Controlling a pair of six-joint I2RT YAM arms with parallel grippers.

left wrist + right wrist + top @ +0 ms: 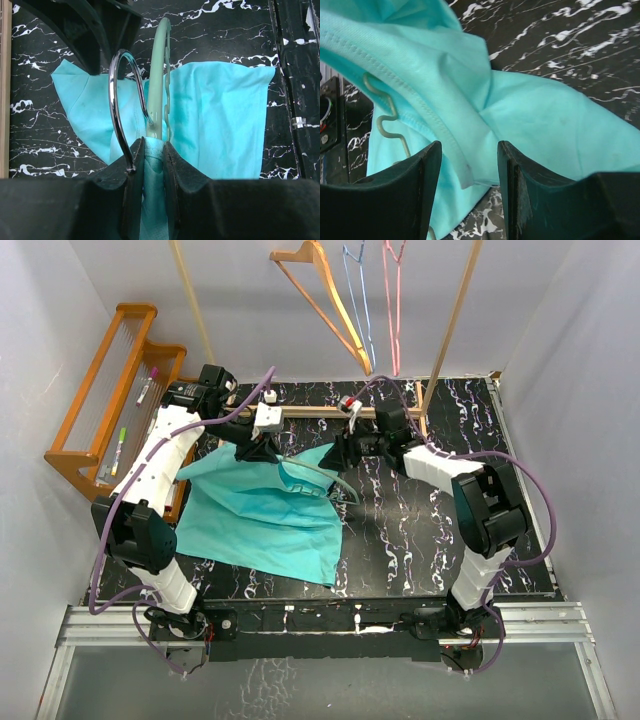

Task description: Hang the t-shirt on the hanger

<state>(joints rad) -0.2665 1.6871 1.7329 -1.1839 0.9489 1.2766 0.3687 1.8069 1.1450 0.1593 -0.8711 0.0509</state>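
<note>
1. Top view: the t-shirt (262,525) lies bunched on the bench (420,540), left of centre. Its far edge is lifted between the two hands, and the mint-green hanger (348,488) pokes out of the cloth on the right. The left hand (256,448) and right hand (343,453) work close together. A pull apart could drag the shirt off the hanger's arm.
2. Left wrist view: the left hand is clamped on the hanger's neck, with teal cloth caught in the same pinch and the chrome hook (116,100) just beside it. The trapped cloth may stop the collar sliding over, and so thin a hold could let the hanger twist.
3. Right wrist view: the right hand stands open around a hemmed fold and is not pinching it. Closing here may catch two layers, or snag the hanger's notched arm just to the left.
</note>
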